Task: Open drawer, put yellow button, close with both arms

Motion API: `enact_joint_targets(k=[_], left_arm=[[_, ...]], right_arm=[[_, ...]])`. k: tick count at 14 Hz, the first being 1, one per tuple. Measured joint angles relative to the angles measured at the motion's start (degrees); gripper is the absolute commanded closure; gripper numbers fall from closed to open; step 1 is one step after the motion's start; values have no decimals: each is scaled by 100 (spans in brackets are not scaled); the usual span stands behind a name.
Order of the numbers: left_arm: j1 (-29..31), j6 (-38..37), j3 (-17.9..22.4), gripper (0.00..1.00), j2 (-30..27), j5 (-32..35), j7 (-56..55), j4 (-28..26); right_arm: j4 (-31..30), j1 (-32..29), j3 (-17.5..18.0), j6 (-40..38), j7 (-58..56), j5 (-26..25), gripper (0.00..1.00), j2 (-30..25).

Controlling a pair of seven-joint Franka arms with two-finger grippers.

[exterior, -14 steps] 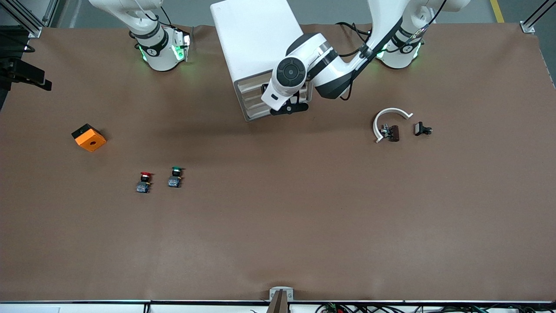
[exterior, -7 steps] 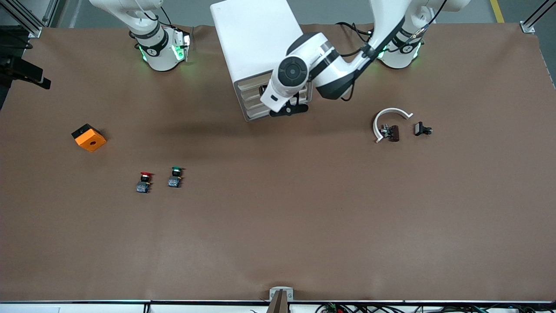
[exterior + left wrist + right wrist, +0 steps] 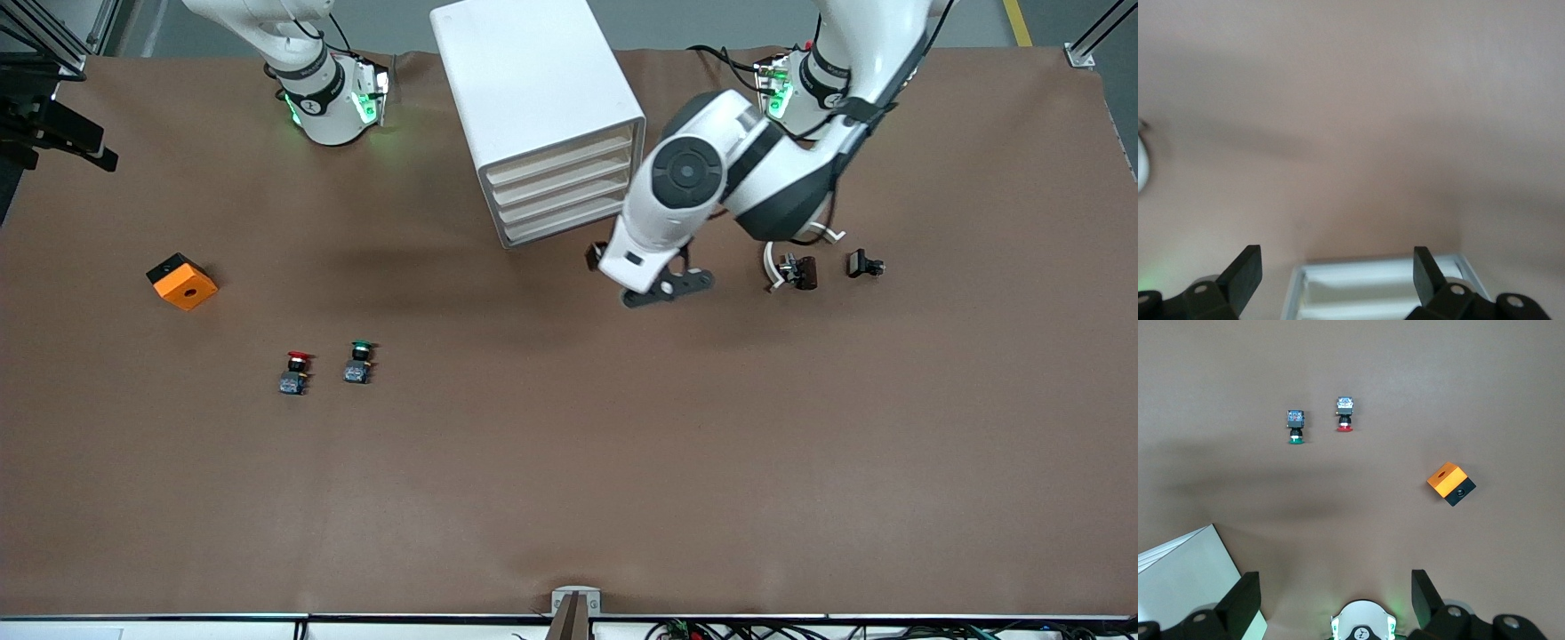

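Pulled back from the tall white drawer cabinet (image 3: pixel 538 120), your left gripper (image 3: pixel 653 277) now hangs open over bare table, mid-frame.
All four cream-fronted drawers look shut — the yellow-capped button isn't visible, presumably inside; right gripper (image 3: pixel 1331 600) waits open, but your left arm is still moving.

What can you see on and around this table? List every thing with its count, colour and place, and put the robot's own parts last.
Drawer cabinet: one, white, four shut cream-fronted drawers, between the arm bases.
Red-capped button: one, nearer the front camera than the cabinet, toward the right arm's end.
Green-capped button: one, beside the red one.
Orange block: one, black side, toward the right arm's end.
White curved piece: one, partly hidden under the left arm.
Dark small part: one, beside the curved piece.
Black small part: one, beside the dark part, toward the left arm's end.
Left gripper: one, black, open, over bare table by the cabinet.
Right gripper: one, black, open, waiting above its base.
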Motion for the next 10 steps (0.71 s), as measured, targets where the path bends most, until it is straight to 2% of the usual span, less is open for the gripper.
enact_joint_targets(k=[3, 7, 10], left_arm=[[451, -3, 8, 0, 1, 656, 70, 20], [1114, -3, 17, 0, -73, 790, 652, 123], [1897, -5, 24, 0, -359, 802, 1562, 165]], right_arm=[[-32, -10, 1, 185, -1, 0, 0, -42], [-309, -11, 3, 618, -30, -62, 0, -252], [-439, -11, 6, 773, -240, -181, 0, -358]])
